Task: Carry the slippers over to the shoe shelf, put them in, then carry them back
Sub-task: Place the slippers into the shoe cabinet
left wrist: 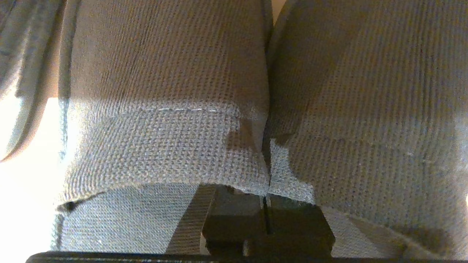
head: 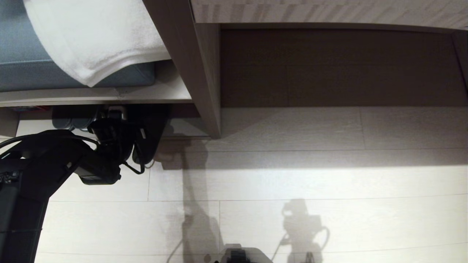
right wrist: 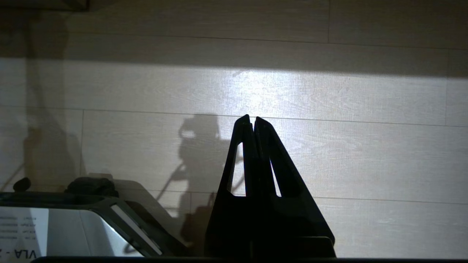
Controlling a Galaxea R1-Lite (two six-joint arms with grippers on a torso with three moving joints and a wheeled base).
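We find the left gripper clamped on the slippers, pinching the two grey fabric uppers together where they meet. In the head view the slippers hang dark at the mouth of the shoe shelf, partly under its top board. A white towel drapes above that shelf. The right gripper sits closed and empty over the floor, well apart from the shelf. A printed sheet on the robot's base reads, upside down, "VLA -"; its remaining text is illegible.
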